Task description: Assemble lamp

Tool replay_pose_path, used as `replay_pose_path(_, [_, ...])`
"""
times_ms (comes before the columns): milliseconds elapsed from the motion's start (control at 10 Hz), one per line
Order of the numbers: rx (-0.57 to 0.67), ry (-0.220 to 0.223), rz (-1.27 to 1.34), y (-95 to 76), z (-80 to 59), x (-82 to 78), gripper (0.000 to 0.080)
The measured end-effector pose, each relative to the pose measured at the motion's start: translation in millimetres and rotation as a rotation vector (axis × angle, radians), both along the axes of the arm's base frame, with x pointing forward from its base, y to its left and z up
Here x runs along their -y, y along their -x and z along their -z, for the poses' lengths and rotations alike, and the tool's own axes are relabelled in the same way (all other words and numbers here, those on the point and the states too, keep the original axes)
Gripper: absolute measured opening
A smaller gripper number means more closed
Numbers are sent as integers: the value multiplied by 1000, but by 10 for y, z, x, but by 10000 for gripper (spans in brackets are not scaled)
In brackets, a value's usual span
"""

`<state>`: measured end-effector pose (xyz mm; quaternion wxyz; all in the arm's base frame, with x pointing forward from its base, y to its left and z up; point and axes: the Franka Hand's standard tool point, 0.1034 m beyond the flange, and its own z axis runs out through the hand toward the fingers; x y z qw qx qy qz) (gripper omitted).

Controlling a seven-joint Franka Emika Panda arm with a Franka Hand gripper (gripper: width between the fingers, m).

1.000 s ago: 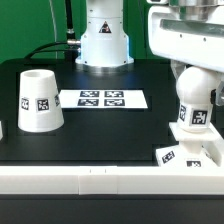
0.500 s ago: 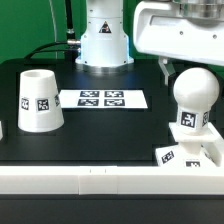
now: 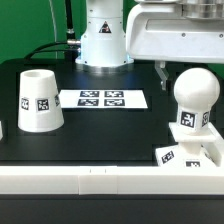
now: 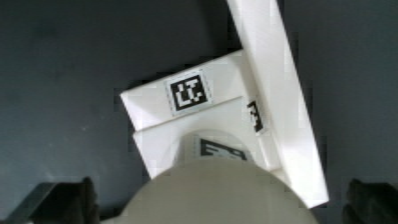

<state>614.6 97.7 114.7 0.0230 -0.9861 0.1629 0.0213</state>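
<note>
A matte black tabletop [image 3: 100,130] carries the flat white marker board [image 3: 103,99] at its middle. A tapered white plastic shade [image 3: 38,100] stands wide end down at the exterior view's left, and a flat square white plastic base [image 3: 190,153] lies near the front edge at the exterior view's right. A rounded white plastic bulb [image 3: 194,98] stands upright on that base. The arm's two-finger gripper [image 4: 217,203] hangs above it, holding nothing, its dark fingers [image 4: 61,200] spread wide on either side of the bulb's crown and clear of it.
</note>
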Motion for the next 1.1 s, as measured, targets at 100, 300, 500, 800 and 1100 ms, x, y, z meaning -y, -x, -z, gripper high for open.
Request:
replay_pose_path(100, [7, -3, -80, -6, -7, 1, 698])
replay_pose_path(300, [22, 13, -346, -17, -14, 14, 698])
replay_pose_path(500, [45, 11, -542, -48, -23, 12, 698])
replay_pose_path(800, [56, 6, -802, -58, -24, 61, 698])
replay_pose_path(1100, [51, -2, -993, -44, 1, 102, 698])
